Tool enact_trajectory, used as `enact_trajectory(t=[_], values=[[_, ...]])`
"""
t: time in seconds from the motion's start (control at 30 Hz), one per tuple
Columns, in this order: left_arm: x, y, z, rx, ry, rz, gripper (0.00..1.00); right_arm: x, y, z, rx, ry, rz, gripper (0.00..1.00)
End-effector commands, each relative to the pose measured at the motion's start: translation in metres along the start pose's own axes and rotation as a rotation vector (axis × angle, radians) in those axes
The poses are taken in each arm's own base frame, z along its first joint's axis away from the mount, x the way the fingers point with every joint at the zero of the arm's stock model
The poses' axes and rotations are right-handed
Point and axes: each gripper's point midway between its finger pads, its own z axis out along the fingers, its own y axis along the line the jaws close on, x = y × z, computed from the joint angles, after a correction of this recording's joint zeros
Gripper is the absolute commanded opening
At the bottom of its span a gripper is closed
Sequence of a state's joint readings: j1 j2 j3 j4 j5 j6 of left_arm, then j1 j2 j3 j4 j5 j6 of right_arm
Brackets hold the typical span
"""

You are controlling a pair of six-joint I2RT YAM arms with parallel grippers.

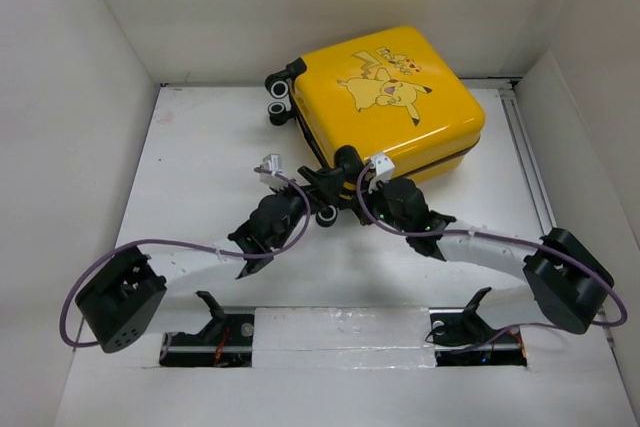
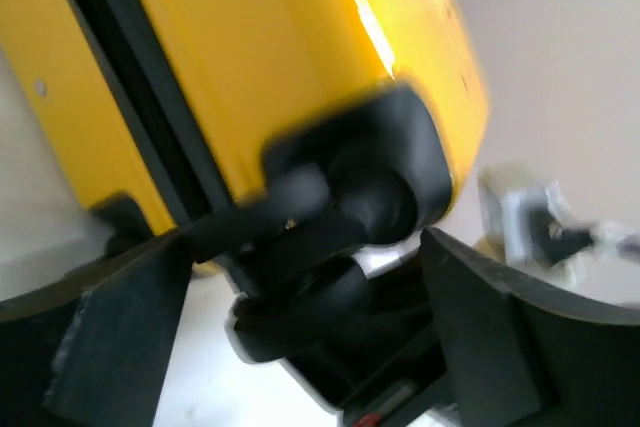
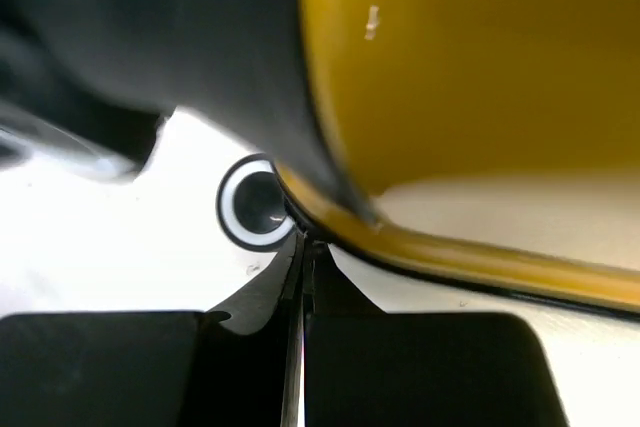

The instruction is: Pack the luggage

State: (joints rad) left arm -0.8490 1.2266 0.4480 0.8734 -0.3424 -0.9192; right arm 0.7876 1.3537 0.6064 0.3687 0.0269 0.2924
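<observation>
The yellow Pikachu luggage (image 1: 390, 97) lies closed and flat at the far middle of the table, its black zipper band along the near side. My left gripper (image 1: 318, 179) is at its near left corner. In the left wrist view the luggage (image 2: 250, 67) fills the top, and my left gripper (image 2: 305, 247) is open with a black caster housing (image 2: 370, 197) between its wide-apart fingers. My right gripper (image 1: 347, 203) is just beside it at the same corner. In the right wrist view my right gripper (image 3: 303, 247) is shut, tips against the luggage's (image 3: 480, 67) lower edge beside a black-and-white wheel (image 3: 255, 202).
Two more caster wheels (image 1: 278, 97) stick out at the luggage's far left corner, and one wheel (image 1: 326, 215) shows under the arms. White walls close in the table at left, right and back. The right arm's wrist hardware (image 2: 520, 217) is close to my left gripper.
</observation>
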Motion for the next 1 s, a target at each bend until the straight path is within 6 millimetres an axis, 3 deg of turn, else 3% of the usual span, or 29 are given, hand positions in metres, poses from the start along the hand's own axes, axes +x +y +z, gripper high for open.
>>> enact_trajectory(t=[0.0,0.07,0.1,0.17,0.2,0.27,0.3,0.33,0.37,0.4,0.43,0.47,0.6,0.63,0.67,0.83,0.87,0.97], values=[[0.002,-0.036,-0.01,0.094,0.083,0.024,1.0,-0.041,0.057,-0.018,-0.233,-0.147,0.006,0.0],[-0.034,-0.015,-0.005,0.012,-0.05,0.027,1.0,-0.038,0.054,-0.022,-0.222,-0.149,0.017,0.0],[-0.063,0.006,0.003,-0.042,-0.111,-0.023,1.0,-0.04,0.051,-0.024,-0.208,-0.155,0.019,0.0],[-0.097,-0.003,0.014,0.008,-0.131,-0.079,1.0,-0.038,0.047,-0.023,-0.187,-0.161,0.021,0.0],[-0.126,0.024,0.024,-0.052,-0.19,-0.105,1.0,-0.034,0.045,-0.023,-0.184,-0.152,0.021,0.0],[-0.149,0.029,0.035,-0.008,-0.184,-0.202,1.0,-0.034,0.045,-0.023,-0.184,-0.152,0.021,0.0],[-0.174,0.052,0.046,-0.031,-0.223,-0.233,1.0,-0.034,0.045,-0.023,-0.184,-0.152,0.021,0.0],[-0.188,0.052,0.053,0.004,-0.24,-0.258,1.0,-0.034,0.045,-0.023,-0.184,-0.152,0.021,0.0],[-0.194,0.056,0.06,0.012,-0.234,-0.292,1.0,-0.034,0.045,-0.023,-0.183,-0.153,0.012,0.0],[-0.203,0.041,0.07,0.083,-0.192,-0.336,1.0,-0.033,0.047,-0.023,-0.194,-0.149,0.01,0.0],[-0.202,0.063,0.084,0.066,-0.176,-0.362,1.0,-0.037,0.048,-0.023,-0.198,-0.157,0.01,0.0],[-0.207,0.053,0.091,0.126,-0.176,-0.368,1.0,-0.037,0.05,-0.024,-0.208,-0.155,0.0,0.0],[-0.208,0.067,0.136,0.132,-0.108,-0.435,1.0,-0.032,0.055,-0.02,-0.223,-0.137,-0.004,0.0],[-0.216,0.058,0.145,0.169,-0.109,-0.422,1.0,-0.032,0.061,-0.022,-0.244,-0.139,-0.008,0.0],[-0.211,0.073,0.156,0.145,-0.099,-0.443,1.0,-0.032,0.061,-0.022,-0.244,-0.139,-0.008,0.0],[-0.223,0.079,0.183,0.129,-0.117,-0.426,1.0,-0.031,0.064,-0.022,-0.253,-0.136,-0.01,0.0],[-0.233,0.072,0.188,0.147,-0.138,-0.419,1.0,-0.03,0.066,-0.023,-0.261,-0.133,-0.011,0.0],[-0.232,0.081,0.202,0.145,-0.135,-0.445,1.0,-0.03,0.066,-0.023,-0.261,-0.133,-0.011,0.0]])
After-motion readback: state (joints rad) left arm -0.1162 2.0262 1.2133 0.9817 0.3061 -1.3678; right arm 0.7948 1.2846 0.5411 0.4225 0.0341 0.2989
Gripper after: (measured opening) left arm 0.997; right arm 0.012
